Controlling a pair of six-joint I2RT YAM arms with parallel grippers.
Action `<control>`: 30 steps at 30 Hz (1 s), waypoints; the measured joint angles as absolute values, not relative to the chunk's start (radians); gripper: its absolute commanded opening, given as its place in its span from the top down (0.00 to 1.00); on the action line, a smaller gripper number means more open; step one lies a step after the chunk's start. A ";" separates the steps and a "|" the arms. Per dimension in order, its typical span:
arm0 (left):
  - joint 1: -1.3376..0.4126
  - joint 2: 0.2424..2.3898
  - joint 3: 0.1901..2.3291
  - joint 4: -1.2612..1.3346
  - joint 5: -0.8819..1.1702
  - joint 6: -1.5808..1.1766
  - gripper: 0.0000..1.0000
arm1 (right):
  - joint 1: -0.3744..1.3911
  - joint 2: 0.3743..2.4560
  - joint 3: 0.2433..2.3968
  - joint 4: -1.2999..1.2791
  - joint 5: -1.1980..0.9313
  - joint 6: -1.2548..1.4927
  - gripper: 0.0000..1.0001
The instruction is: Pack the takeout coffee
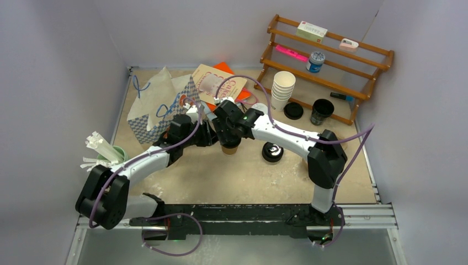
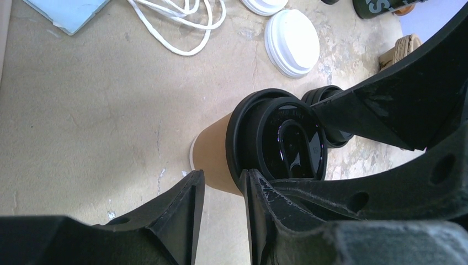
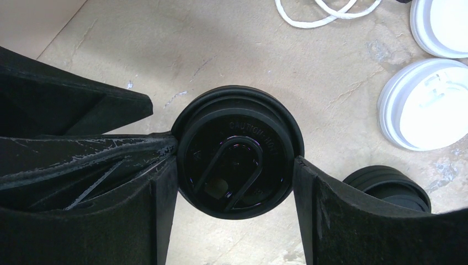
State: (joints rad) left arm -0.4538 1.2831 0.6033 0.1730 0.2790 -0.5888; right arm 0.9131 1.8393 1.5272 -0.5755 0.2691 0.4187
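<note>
Two tools (image 2: 222, 175) (image 3: 234, 165) crowd the lid (image 2: 276, 138) rim.

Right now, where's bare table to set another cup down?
Free: near-centre table, bordered by the left arm, right arm and front rail; also the strip between the right arm and the right edge. Crowded: the back, with gift bag, booklet, white cup stack, black lid, black cup, rack, and mid-table around the brown cup.

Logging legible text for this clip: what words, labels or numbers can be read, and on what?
"Cake": on the beige card.
"CAUTION HOT": embossed, faint, on the black lid of the brown cup.
"S": a white letter on the dark cup, rest cut off.
White box: print too small to read.
</note>
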 measured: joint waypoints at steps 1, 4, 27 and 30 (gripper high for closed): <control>-0.454 1.285 0.604 0.174 0.279 -0.588 0.64 | 0.913 1.839 1.527 -0.575 0.268 0.418 0.35; -0.453 1.295 0.604 0.180 0.278 -0.588 0.65 | 0.911 1.839 1.526 -0.573 0.263 0.417 0.36; -0.450 1.313 0.615 0.187 0.273 -0.583 0.69 | 0.901 1.793 1.427 -0.464 0.216 0.435 0.35; -0.450 1.315 0.615 0.188 0.273 -0.583 0.69 | 0.901 1.792 1.422 -0.456 0.213 0.437 0.35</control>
State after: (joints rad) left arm -0.4496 1.3148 0.6151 0.1883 0.2729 -0.5835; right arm 0.9012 1.7920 1.4223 -0.4561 0.2127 0.4374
